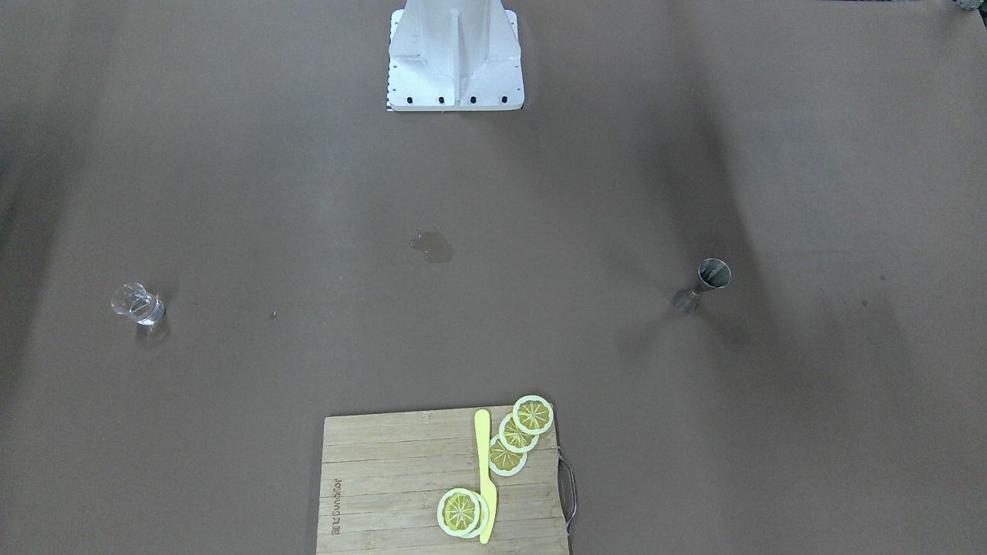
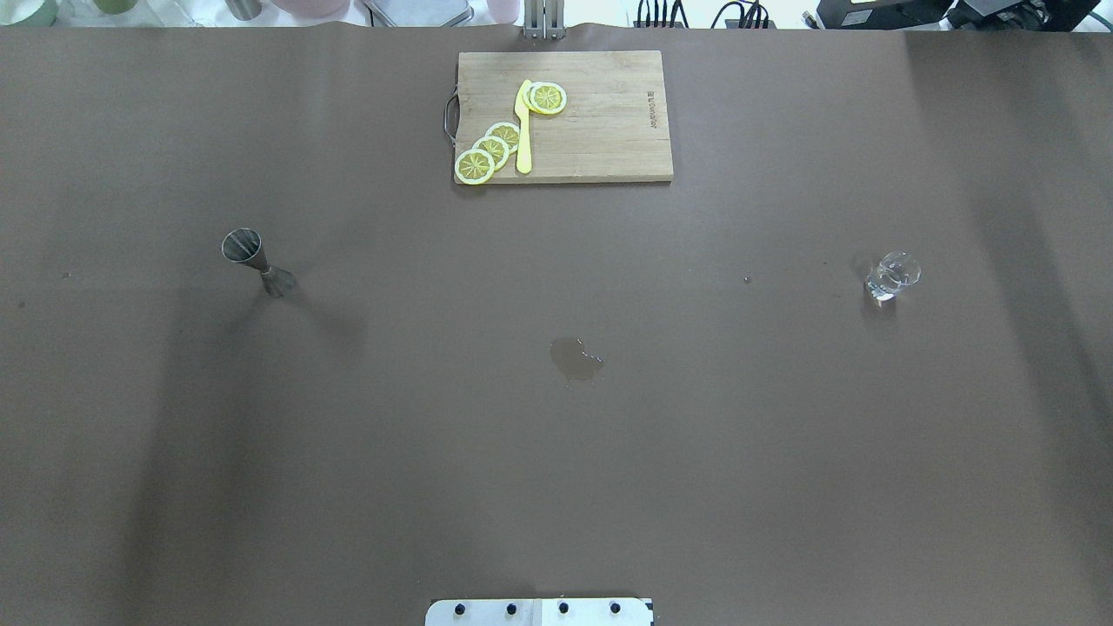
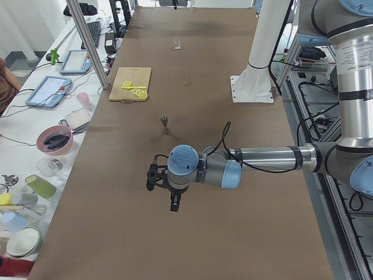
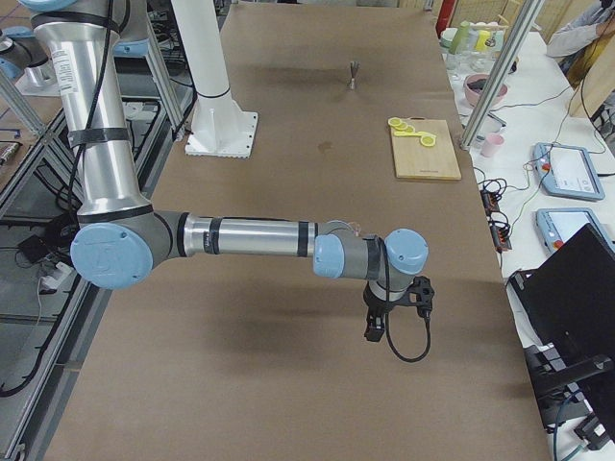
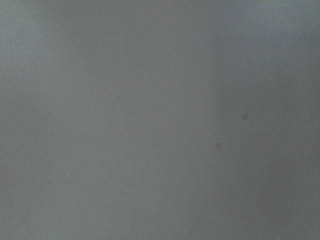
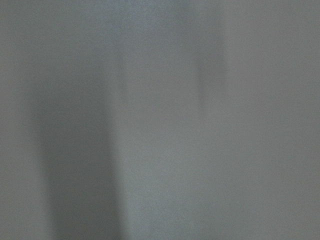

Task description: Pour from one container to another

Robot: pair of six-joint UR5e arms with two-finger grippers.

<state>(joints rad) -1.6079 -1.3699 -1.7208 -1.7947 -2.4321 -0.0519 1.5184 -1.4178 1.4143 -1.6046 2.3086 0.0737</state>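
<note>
Far right of the puddle (image 2: pixel 576 359) sits the glass (image 2: pixel 891 276), jigger (image 2: pixel 258 263) far left; I cannot tell if left fingers (image 3: pixel 175 202) or right fingers (image 4: pixel 373 327) are parted. Top-heavy jigger could tip, narrow mouth invites spilling

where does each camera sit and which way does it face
Exterior front-facing: across the table, steeply down towards the robot; only its base shows, at top.
Overhead exterior: behind the robot, forward and down; base edge only, at bottom.
Exterior left: table's left end, along it; left arm near.
Exterior right: opposite end; right arm near.
Left wrist-mounted: facing bare table cover; no body.
Right wrist-mounted: likewise.
Shared: front-facing and overhead both show glass, jigger, cutting board and wet patch, flipped end for end.
</note>
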